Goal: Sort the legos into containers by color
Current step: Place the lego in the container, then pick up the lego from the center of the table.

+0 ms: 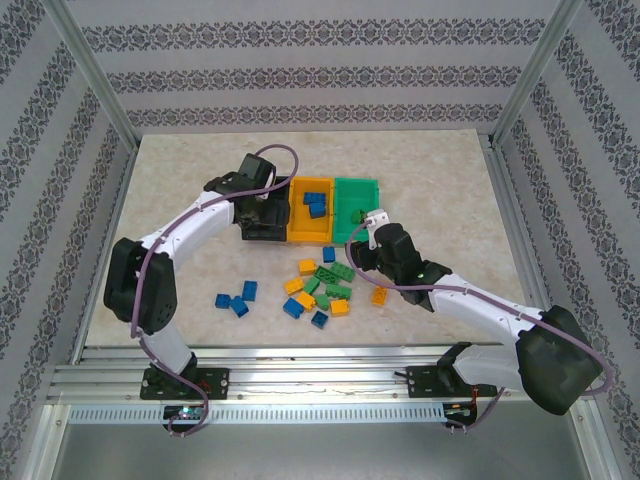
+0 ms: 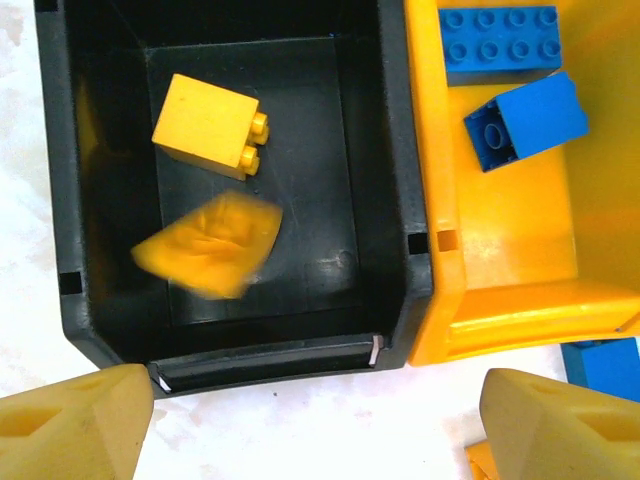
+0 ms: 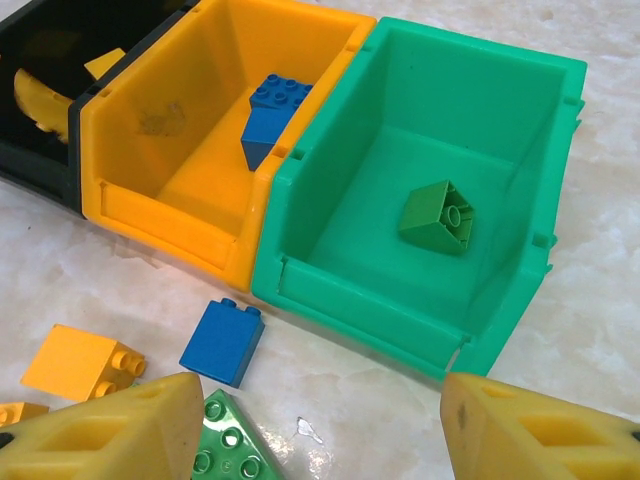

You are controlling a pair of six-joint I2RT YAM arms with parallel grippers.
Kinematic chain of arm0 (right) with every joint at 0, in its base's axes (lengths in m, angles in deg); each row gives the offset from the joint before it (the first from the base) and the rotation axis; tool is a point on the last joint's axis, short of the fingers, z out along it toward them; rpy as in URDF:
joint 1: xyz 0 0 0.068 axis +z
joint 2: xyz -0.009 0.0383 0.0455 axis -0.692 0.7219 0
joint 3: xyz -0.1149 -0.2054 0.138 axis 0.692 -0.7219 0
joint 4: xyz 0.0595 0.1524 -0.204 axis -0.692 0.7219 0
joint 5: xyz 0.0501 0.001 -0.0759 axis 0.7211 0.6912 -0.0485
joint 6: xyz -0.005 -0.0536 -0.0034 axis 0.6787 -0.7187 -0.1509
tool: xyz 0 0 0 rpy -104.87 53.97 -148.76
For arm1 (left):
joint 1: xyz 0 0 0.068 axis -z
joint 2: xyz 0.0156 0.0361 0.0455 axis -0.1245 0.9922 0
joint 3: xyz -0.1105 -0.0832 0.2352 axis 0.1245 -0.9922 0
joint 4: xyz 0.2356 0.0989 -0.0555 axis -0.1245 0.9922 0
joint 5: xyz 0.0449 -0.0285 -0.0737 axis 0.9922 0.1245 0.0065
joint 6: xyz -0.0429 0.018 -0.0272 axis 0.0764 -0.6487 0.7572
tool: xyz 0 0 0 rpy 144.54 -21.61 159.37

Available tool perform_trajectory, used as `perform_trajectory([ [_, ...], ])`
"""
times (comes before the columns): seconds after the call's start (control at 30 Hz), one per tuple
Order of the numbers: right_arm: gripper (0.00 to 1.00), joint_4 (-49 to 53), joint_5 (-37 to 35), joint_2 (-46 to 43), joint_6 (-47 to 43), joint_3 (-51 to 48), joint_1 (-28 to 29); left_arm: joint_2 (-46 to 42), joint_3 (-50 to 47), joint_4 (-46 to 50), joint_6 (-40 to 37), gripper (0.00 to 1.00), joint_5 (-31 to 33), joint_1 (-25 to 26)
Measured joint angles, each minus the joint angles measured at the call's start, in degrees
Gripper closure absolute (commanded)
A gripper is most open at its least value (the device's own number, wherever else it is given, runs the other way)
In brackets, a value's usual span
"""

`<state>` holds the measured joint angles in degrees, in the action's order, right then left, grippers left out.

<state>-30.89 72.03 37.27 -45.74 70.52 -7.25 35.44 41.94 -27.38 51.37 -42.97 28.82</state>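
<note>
Legos (image 3: 222,342), light, rigid and slick, are being judged pinchable across flat sides just ahead of the partly open, empty right pincer (image 3: 320,410).

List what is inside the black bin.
A yellow brick lies on its side in the black bin; a blurred yellow piece is nearer the front. From above, the left arm covers most of the interior.

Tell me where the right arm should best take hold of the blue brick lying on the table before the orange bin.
Probably best: come down from above and close the fingers on the two flat side faces of the blue brick. It lies on its side, studs toward the orange bin, so those faces are smooth, parallel and free; the yellow brick beside it stands apart.
</note>
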Motion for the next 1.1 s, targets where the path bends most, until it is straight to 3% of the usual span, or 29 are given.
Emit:
perform_trajectory([
  [0.27, 0.35, 0.0, 0.0, 0.0, 0.0, 0.0, 0.0, -8.2, -11.5, -5.2, 0.3, 0.17, -7.3, 0.8],
  [0.47, 0.35, 0.0, 0.0, 0.0, 0.0, 0.0, 0.0, -12.0, -18.1, -8.5, 0.9, 0.17, -11.8, 5.0],
  [0.7, 0.35, 0.0, -0.1, 0.1, 0.0, 0.0, 0.1, -10.7, -20.0, -9.4, 1.8, 0.17, -12.6, 10.9],
  [1.1, 0.35, 0.0, -0.4, 0.3, 0.0, 0.0, 0.4, -2.4, -18.2, -10.9, 5.4, 0.18, -11.2, 14.6],
])
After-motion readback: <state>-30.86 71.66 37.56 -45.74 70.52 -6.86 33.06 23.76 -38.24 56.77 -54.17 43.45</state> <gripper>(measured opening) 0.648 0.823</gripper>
